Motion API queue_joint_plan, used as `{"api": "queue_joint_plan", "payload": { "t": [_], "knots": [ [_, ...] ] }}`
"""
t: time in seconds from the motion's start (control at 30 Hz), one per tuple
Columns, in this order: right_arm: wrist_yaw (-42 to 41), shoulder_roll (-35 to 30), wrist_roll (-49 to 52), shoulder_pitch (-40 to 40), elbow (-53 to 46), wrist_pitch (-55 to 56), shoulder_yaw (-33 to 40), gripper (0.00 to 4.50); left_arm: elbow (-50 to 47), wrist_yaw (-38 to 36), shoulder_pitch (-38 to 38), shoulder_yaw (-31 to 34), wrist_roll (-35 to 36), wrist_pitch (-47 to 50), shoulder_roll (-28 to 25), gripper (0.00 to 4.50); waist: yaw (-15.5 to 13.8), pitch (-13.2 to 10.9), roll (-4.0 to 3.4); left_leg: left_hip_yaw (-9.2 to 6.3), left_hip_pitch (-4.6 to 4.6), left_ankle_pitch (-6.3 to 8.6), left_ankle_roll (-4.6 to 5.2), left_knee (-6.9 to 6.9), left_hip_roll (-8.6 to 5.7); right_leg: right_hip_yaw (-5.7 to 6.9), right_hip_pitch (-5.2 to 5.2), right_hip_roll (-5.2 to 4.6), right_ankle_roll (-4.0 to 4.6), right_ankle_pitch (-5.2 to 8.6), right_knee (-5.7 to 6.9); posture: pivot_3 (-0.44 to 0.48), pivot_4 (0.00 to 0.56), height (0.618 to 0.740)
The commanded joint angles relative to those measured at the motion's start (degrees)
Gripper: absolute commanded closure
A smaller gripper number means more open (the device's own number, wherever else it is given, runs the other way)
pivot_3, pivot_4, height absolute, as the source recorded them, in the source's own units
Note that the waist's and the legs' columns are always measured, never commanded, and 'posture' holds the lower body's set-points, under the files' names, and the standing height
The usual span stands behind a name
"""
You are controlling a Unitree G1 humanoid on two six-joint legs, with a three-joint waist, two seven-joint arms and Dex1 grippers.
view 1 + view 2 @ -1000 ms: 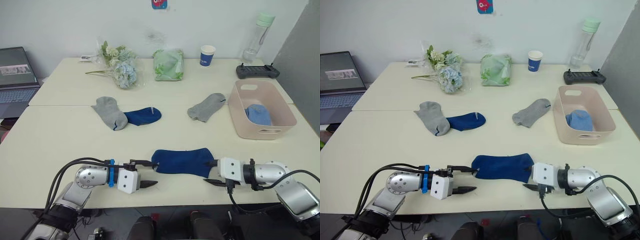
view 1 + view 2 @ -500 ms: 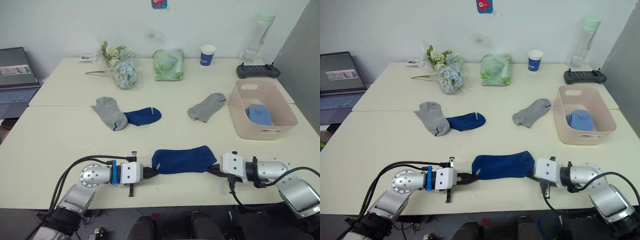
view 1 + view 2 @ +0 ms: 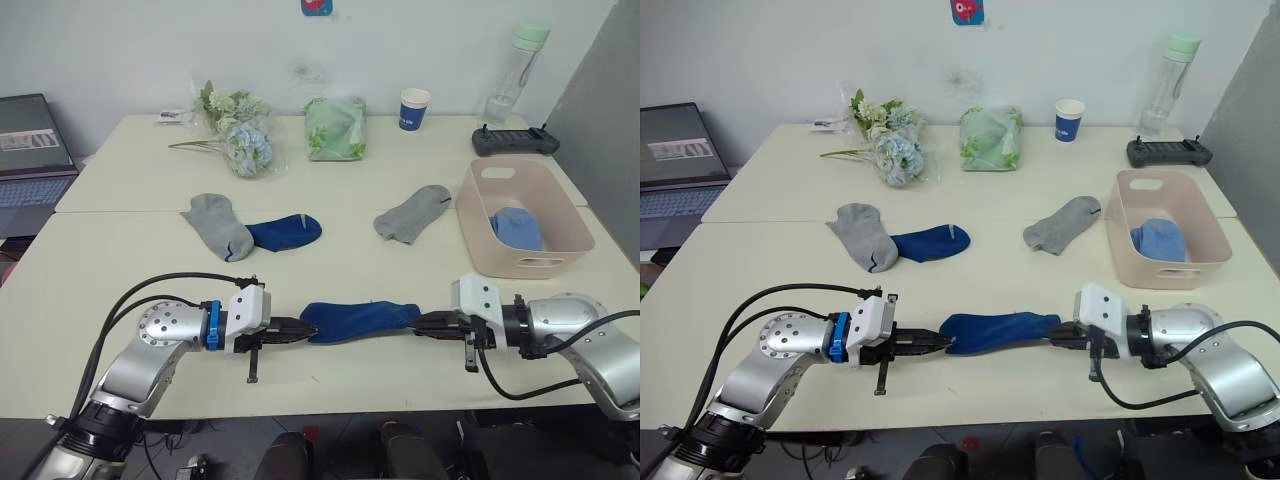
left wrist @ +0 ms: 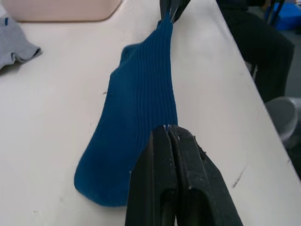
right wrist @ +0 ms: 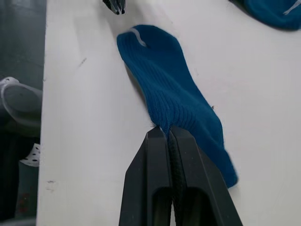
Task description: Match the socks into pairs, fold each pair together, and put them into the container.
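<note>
Near the front edge of the table [image 3: 120,260] I have a navy sock [image 3: 360,320] stretched out lengthwise between my two grippers. My left gripper [image 3: 300,331] has its black fingers pressed together just above one end of that sock, clear of it, and my right gripper [image 3: 422,324] is pinching the other end; in the wrist views only the right pair of fingers sits tight against the ribbed knit with no gap between them. The sock's right end is lifted off the tabletop, and it slopes down toward its left end. Further back on my left, a grey sock [image 3: 217,224] lies with a second navy sock [image 3: 286,231] touching its lower end, the navy one partly tucked under it as far as I can tell. Another grey sock [image 3: 412,213] lies alone toward the right, just beside the pink container [image 3: 560,262] but not touching it. Inside the container I can see light blue knit [image 3: 517,229], bunched up; I cannot tell whether it is one sock or two. Along the far side of the table sit a bunch of pale flowers [image 3: 238,132], a green wrapped bundle [image 3: 336,128], a blue-and-white paper cup [image 3: 414,109], a clear bottle with a green cap [image 3: 513,72] and a dark handheld controller [image 3: 515,141]. A laptop [image 3: 32,150] stands open off to my left, beyond the table.
</note>
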State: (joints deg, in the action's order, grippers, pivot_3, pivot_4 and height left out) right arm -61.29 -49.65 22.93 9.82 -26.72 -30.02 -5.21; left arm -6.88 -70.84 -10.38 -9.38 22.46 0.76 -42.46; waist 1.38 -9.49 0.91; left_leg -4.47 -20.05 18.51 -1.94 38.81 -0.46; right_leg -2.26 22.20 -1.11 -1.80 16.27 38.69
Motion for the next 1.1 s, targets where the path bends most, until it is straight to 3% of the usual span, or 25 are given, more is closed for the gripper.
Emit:
{"api": "queue_joint_plan", "payload": {
  "t": [0.03,0.1,0.2,0.4,0.83,0.93,1.1],
  "knots": [
    [-0.12,-0.61,2.79,0.35,-2.66,-2.37,1.7,4.5,0.48,-1.77,-0.13,0.52,-2.97,-7.01,0.06,4.48,0.0,0.0,0.01,-0.02,0.0,0.0,0.0,0.0,0.02,-0.01,0.0,0.0,0.0,0.0,-0.01,0.0,0.15,0.74],
    [0.31,-0.41,2.26,0.02,-2.51,-2.06,1.12,4.5,2.39,-2.18,0.19,0.33,-4.4,-10.85,0.83,4.48,-0.01,-0.01,-0.01,-0.03,-0.01,0.0,0.0,-0.02,0.02,-0.04,0.01,0.0,0.01,0.0,-0.02,0.0,0.15,0.74],
    [0.54,-0.39,2.08,-0.98,-2.79,-1.87,0.96,4.5,3.38,-2.24,1.6,0.34,-5.33,-13.64,1.47,3.94,0.01,-0.01,-0.01,-0.01,-0.02,0.0,0.0,-0.02,0.01,-0.04,0.01,-0.01,0.01,0.0,-0.05,0.0,0.15,0.74],
    [0.76,-0.37,2.01,-2.3,-3.25,-1.61,1.1,4.5,4.95,0.91,3.92,0.86,-8.73,-22.64,4.14,2.14,-0.04,-0.03,0.01,-0.08,-0.16,0.0,-0.01,0.0,0.0,-0.05,0.05,-0.05,0.01,0.0,-0.11,0.0,0.15,0.74],
    [0.56,-0.44,2.33,-2.65,-3.32,-2.16,1.09,4.5,14.95,9.69,0.66,-0.66,-20.68,-33.19,6.24,2.14,-0.07,-0.04,0.01,-0.11,-0.19,0.0,0.0,0.0,-0.02,0.02,0.06,-0.04,0.0,0.0,-0.11,0.0,0.15,0.74],
    [0.53,-0.56,2.37,-3.13,-3.51,-2.11,1.25,4.5,15.0,10.25,0.54,-0.93,-20.37,-34.27,6.54,2.76,-0.04,-0.04,0.01,-0.11,-0.19,0.0,0.0,0.0,-0.01,0.01,0.07,-0.05,0.0,0.0,-0.11,0.0,0.15,0.74],
    [0.73,-0.41,2.4,-3.22,-3.63,-2.2,1.35,4.5,13.92,9.69,0.14,-2.09,-18.74,-34.31,6.88,4.4,0.0,-0.04,0.01,-0.12,-0.2,0.0,-0.01,-0.01,0.0,0.0,0.08,-0.05,0.0,0.0,-0.11,0.0,0.15,0.74]
  ]
}}
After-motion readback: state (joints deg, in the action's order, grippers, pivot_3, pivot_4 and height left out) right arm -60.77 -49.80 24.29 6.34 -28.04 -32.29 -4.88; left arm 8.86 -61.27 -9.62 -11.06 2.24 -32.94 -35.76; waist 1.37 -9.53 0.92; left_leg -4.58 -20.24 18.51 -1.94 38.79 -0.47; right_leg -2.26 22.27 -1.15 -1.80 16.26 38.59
